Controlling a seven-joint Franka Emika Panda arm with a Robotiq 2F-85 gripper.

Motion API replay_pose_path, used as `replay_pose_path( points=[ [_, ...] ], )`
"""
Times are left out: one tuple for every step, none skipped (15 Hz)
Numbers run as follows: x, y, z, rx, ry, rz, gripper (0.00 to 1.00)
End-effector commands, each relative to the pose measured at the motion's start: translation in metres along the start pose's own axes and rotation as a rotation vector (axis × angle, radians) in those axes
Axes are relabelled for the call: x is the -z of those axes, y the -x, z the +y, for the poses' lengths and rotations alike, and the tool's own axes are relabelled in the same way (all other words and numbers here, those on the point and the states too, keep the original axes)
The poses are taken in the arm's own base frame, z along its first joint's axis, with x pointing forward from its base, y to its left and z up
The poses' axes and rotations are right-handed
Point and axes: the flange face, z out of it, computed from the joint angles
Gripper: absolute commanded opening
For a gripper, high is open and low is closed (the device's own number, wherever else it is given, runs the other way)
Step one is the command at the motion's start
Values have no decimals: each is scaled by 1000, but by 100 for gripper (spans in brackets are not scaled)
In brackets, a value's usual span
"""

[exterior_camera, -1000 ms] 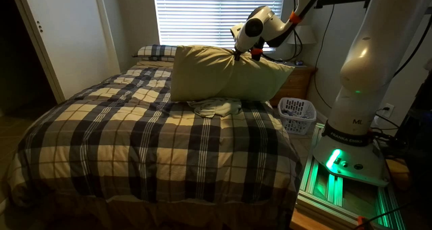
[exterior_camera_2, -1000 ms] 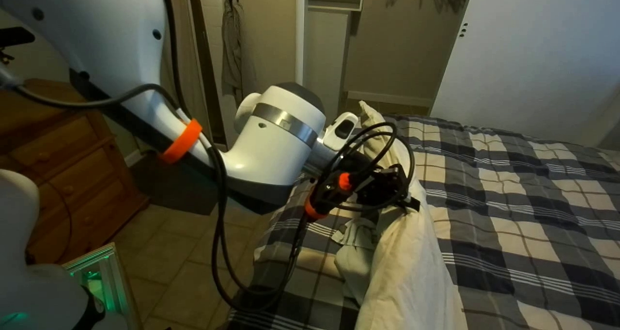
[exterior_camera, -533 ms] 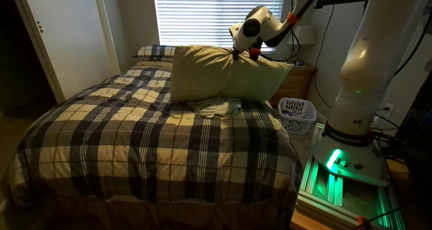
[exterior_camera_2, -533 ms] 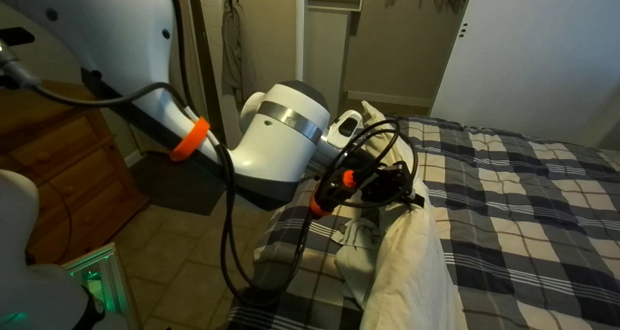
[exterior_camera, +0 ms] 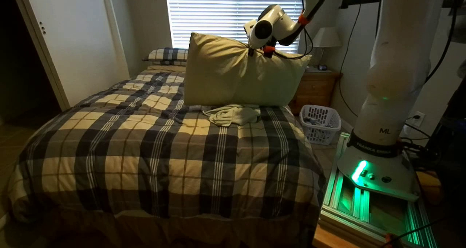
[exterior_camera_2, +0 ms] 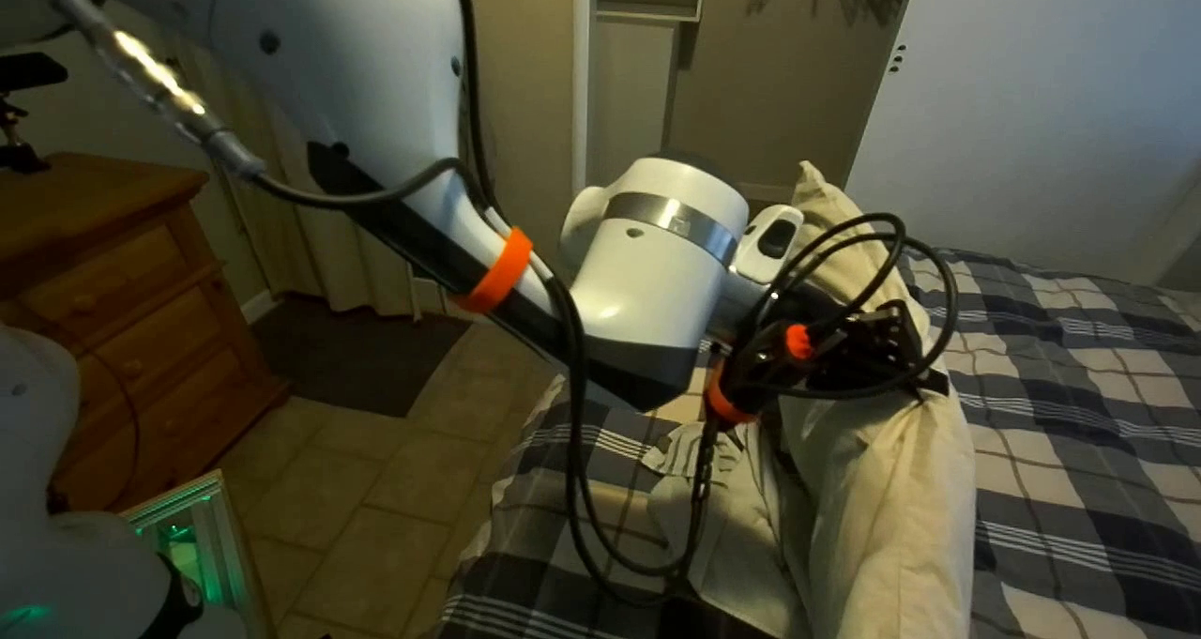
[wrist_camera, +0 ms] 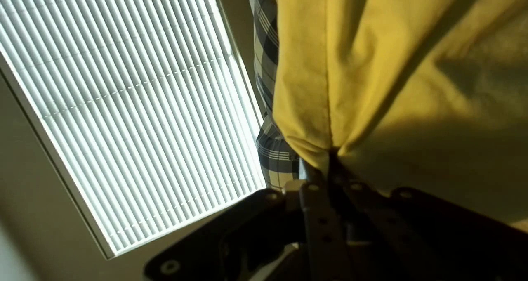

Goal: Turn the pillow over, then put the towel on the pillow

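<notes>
One arm (exterior_camera: 397, 77) and one gripper (wrist_camera: 325, 171) reach over one bed (exterior_camera: 145, 160), with one pale pillow (exterior_camera: 218, 73) and one crumpled towel (exterior_camera: 235, 115). The gripper is clenched on the pale pillow, pinching its upper long edge near the middle, and folds run in toward that pinch. The pale pillow is held upright, close to the bed's edge on the arm's side, its upper corner farther from the arm's base standing higher than the nearer one. The towel lies on the bed just beside the pale pillow's lower edge, toward the foot edge and nearer the arm's side than the opposite edge. One plaid pillow (exterior_camera: 167, 54) lies at the corner by the window blind (exterior_camera: 218, 15) and away from the arm; a second may lie beneath it, but the pale pillow hides too much to be sure.

An exterior view alone has one laundry basket (exterior_camera: 320, 130) and one lamp (exterior_camera: 326, 38), both past the bed's arm-side edge; the lamp stands on one nightstand (exterior_camera: 315, 89). One chest of drawers (exterior_camera_2: 122, 292) and one dark mat (exterior_camera_2: 357, 357) show in an exterior view where the pale pillow (exterior_camera_2: 891, 517) is seen nearly edge-on. The wrist view shows the window blind too, and it alone shows clearly the pale pillow's seam running into the pinch.
</notes>
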Motion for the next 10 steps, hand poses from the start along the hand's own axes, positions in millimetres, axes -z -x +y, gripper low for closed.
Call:
replay_pose_path(
  points=[
    [-55, -6, 16, -31, 80, 29, 6],
    [-65, -6, 17, -40, 63, 30, 6],
    [-36, -4, 4, -23, 41, 3, 6],
    [-46, -6, 5, -27, 44, 5, 7],
    [-53, -6, 5, -28, 45, 5, 7],
    [-57, -7, 5, -28, 46, 6, 7],
    [-59, -8, 5, -29, 47, 7, 7],
    [-59, -8, 5, -29, 47, 8, 7],
    [-59, -9, 5, -30, 47, 9, 7],
    [-59, -9, 5, -30, 46, 10, 7]
  ],
)
